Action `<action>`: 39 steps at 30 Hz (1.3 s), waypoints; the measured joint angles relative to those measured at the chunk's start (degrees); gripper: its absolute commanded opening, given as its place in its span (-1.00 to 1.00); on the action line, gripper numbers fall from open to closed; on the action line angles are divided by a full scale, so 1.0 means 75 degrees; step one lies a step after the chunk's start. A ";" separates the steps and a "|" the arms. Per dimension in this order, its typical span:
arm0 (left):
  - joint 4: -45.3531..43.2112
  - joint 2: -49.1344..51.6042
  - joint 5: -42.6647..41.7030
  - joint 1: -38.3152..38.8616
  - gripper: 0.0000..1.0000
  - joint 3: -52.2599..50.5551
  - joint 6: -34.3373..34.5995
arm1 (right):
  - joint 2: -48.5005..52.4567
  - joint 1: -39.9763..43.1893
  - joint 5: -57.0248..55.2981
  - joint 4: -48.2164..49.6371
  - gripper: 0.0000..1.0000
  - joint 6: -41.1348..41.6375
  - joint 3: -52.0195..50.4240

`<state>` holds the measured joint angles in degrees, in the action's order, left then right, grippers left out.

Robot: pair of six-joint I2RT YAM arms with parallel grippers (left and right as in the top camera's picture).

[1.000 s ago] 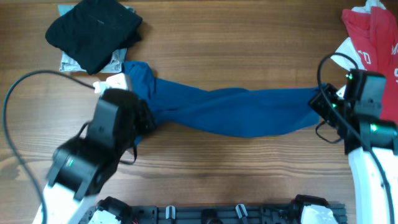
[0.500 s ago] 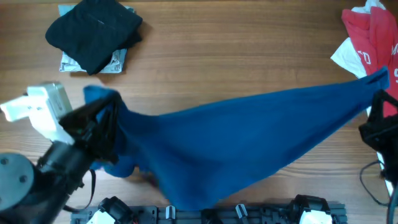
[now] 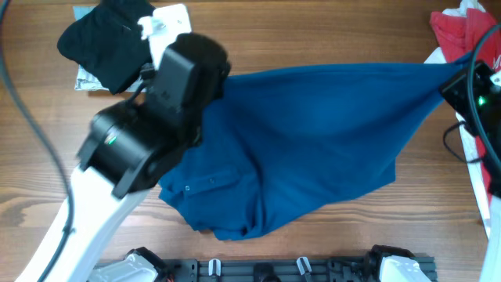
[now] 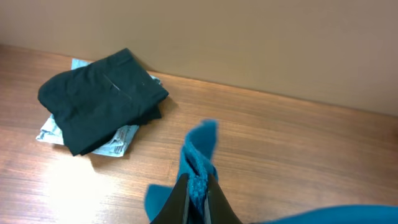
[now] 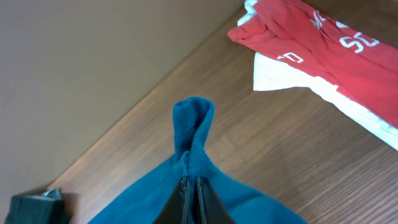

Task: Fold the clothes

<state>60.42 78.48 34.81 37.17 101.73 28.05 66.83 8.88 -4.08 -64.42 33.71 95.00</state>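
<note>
Wooden table [image 3: 329,35], plain tan wall behind. Blue shirt [image 3: 313,149] hung spread between the two arms, its buttoned lower part draped on the tabletop. Left gripper [image 4: 198,185] was pinched tight on one bunched corner near the black garment [image 3: 109,39]. Right gripper [image 5: 191,184] clamped the opposite corner beside the red-and-white garment [image 3: 462,35]. Judged: both corners were held apart to open the cloth flat for folding.

Left arm [image 3: 153,125]: bulky black housing, small green light, white lower link, white block at far end. Thin black cable [image 3: 31,117] trails alongside. Right arm [image 3: 481,98]: black casing, green light, white link below, second cable [image 3: 448,145] looped beside. Left gripper [image 4: 198,186], right gripper [image 5: 192,183]: slim dark fingers.
</note>
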 measured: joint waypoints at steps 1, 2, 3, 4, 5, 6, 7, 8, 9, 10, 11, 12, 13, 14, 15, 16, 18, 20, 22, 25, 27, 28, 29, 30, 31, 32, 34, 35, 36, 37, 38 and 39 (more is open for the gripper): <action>0.0175 -0.0315 -0.0061 0.0099 -0.92 0.0000 0.0000 | -0.0204 0.0000 0.0111 -0.0102 -0.91 -0.0082 0.0000; 0.0268 -0.0583 -0.0117 0.0187 -0.92 0.0000 0.0017 | -0.0393 0.0000 0.0207 -0.0248 -0.92 -0.0108 0.0000; 0.0618 -0.1110 -0.0300 0.0417 -0.92 0.0000 0.0154 | -0.0796 0.0000 0.0332 -0.0443 -0.92 -0.0137 0.0000; 0.0831 -0.1489 -0.0423 0.0586 -0.92 0.0006 0.0309 | -0.1003 0.0000 0.0367 -0.0551 -0.92 -0.0140 0.0003; 0.0997 -0.1760 -0.0481 0.0705 -0.92 0.0017 0.0446 | -0.1227 0.0000 0.0393 -0.0621 -0.92 -0.0140 0.0003; 0.1207 -0.1967 -0.0533 0.0833 -0.92 0.0023 0.0595 | -0.1475 0.0000 0.0408 -0.0653 -0.91 -0.0140 0.0003; 0.1358 -0.2197 -0.0603 0.0950 -0.92 0.0032 0.0766 | -0.1647 0.0000 0.0428 -0.0638 -0.92 -0.0140 0.0003; 0.1355 -0.2261 -0.0627 0.0970 -0.92 0.0038 0.0836 | -0.1728 0.0000 0.0431 -0.0603 -0.92 -0.0140 0.0009; 0.1311 -0.2215 -0.0627 0.0941 -0.92 0.0038 0.0924 | -0.1731 0.0000 0.0428 -0.0490 -0.92 -0.0140 0.0012; 0.1274 -0.2130 -0.0629 0.0927 -0.92 0.0038 0.0962 | -0.1673 0.0000 0.0428 -0.0443 -0.92 -0.0140 0.0012; 0.1142 -0.1964 -0.0629 0.0833 -0.92 0.0038 0.0970 | -0.1512 0.0000 0.0428 -0.0300 -0.92 -0.0143 0.0012; 0.0807 -0.1533 -0.0606 0.0557 -0.92 0.0047 0.0991 | -0.1113 0.0000 0.0428 -0.0003 -0.92 -0.0140 0.0012; 0.0577 -0.1174 -0.0577 0.0347 -0.92 0.0047 0.0985 | -0.0740 0.0000 0.0431 0.0187 -0.92 -0.0140 0.0015; 0.0093 -0.0618 -0.0560 0.0052 -0.92 0.0047 0.0918 | -0.0277 0.0000 0.0428 0.0501 -0.91 -0.0140 0.0020; -0.0356 -0.0152 -0.0600 -0.0175 -0.92 0.0038 0.0828 | 0.0114 0.0000 0.0428 0.0787 -0.92 -0.0143 0.0017; -0.1463 0.0568 -0.0571 -0.0583 -0.92 0.0038 0.0583 | 0.0807 0.0000 0.0501 0.1515 -0.92 -0.0204 0.0017; -0.2970 0.1906 -0.0574 -0.1221 -0.92 0.0015 -0.0289 | 0.1947 0.0000 0.0889 0.2323 -0.92 -0.0414 0.0017; -0.3290 0.2279 -0.0440 -0.1373 -0.92 0.0195 -0.0979 | 0.2221 0.0047 0.1037 0.2203 -0.91 -0.0542 0.0434; -0.3110 0.2439 -0.0213 -0.1408 -0.92 0.1393 -0.1740 | 0.2238 0.0262 0.1087 0.1888 -0.91 -0.0723 0.1714; -0.2285 0.1926 -0.0050 -0.1390 -0.92 0.3165 -0.2148 | 0.1821 0.0545 0.1075 0.1332 -0.92 -0.0947 0.3179; -0.1425 0.1195 0.0000 -0.1335 -0.92 0.3561 -0.2244 | 0.1460 0.0542 0.1043 0.0796 -0.91 -0.1064 0.3448; -0.0501 0.0889 0.0023 -0.1306 -0.92 0.3724 -0.2113 | 0.1373 0.0542 0.0933 0.0303 -0.91 -0.1081 0.3488; 0.0635 0.0597 0.0067 -0.1306 -0.92 0.3762 -0.1754 | 0.1402 0.0542 0.0743 -0.0437 -0.91 -0.1081 0.3494; 0.1309 0.0501 0.0061 -0.1306 -0.92 0.3791 -0.1472 | 0.1498 0.0536 0.0667 -0.0880 -0.91 -0.1078 0.3471; 0.2174 0.0571 -0.0041 -0.1306 -0.92 0.3826 -0.1072 | 0.1649 0.0536 0.0568 -0.1373 -0.91 -0.1078 0.3453; 0.3139 0.0726 -0.0265 -0.1311 -0.92 0.3771 -0.0705 | 0.1821 0.0536 0.0490 -0.1827 -0.91 -0.1078 0.3424; 0.4068 0.1320 -0.0973 -0.1306 -0.92 0.3570 -0.0093 | 0.2069 0.0536 0.0414 -0.2451 -0.92 -0.1052 0.3383; 0.4278 0.1728 -0.1378 -0.1306 -0.92 0.3401 0.0152 | 0.2130 0.0536 0.0373 -0.2544 -0.91 -0.1043 0.3381; 0.4473 0.2151 -0.1725 -0.1303 -0.92 0.3232 0.0323 | 0.2148 0.0536 0.0347 -0.2585 -0.91 -0.1040 0.3381; 0.4642 0.2492 -0.1944 -0.1300 -0.92 0.3133 0.0414 | 0.2148 0.0536 0.0335 -0.2608 -0.90 -0.1020 0.3381; 0.4733 0.2742 -0.2122 -0.1300 -0.89 0.3075 0.0458 | 0.2148 0.0536 0.0335 -0.2632 -0.73 -0.1020 0.3381; 0.4782 0.3040 -0.2366 -0.1300 -0.65 0.3051 0.0510 | 0.2148 0.0536 0.0335 -0.2640 -0.48 -0.1023 0.3381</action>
<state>96.29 101.27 17.06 27.42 124.62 31.88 82.94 12.91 -1.56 -84.23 26.04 120.36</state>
